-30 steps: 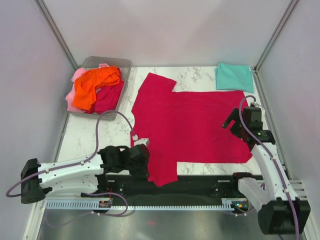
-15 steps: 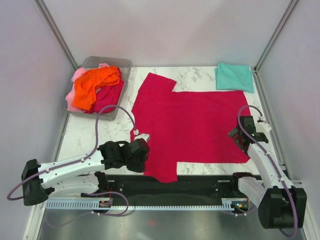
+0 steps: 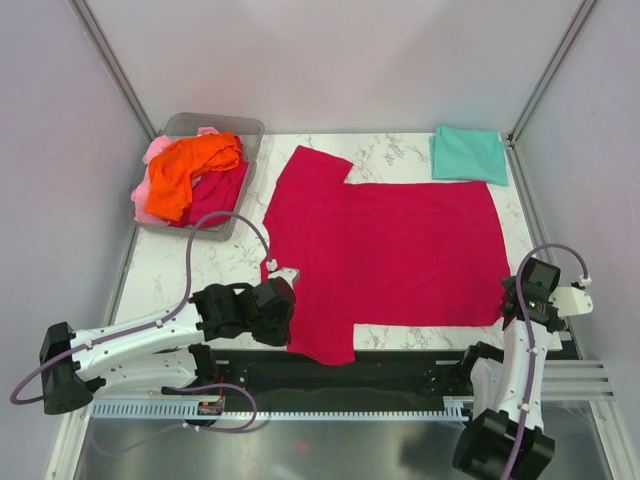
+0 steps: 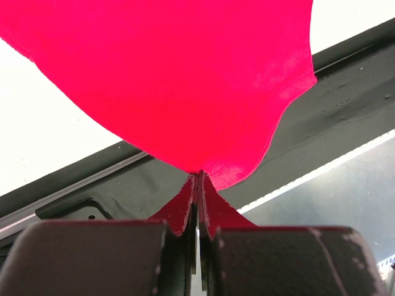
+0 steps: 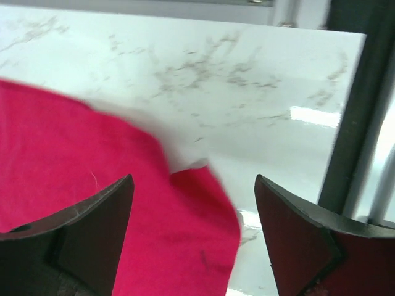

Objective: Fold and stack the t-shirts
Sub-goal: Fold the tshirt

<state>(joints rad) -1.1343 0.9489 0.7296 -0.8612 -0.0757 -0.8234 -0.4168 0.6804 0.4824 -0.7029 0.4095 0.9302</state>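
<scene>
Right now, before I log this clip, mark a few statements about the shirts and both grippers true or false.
1. The left gripper is shut on an edge of the crimson t-shirt. True.
2. The right gripper is clamped on that shirt's hem. False: its jaws stand open, and the shirt's corner lies below them, not gripped.
3. The teal t-shirt lies folded at the far right corner of the table. True.
4. The orange t-shirt is spread flat on the table. False: it sits bunched on top of the pile in the bin at the far left.
</scene>
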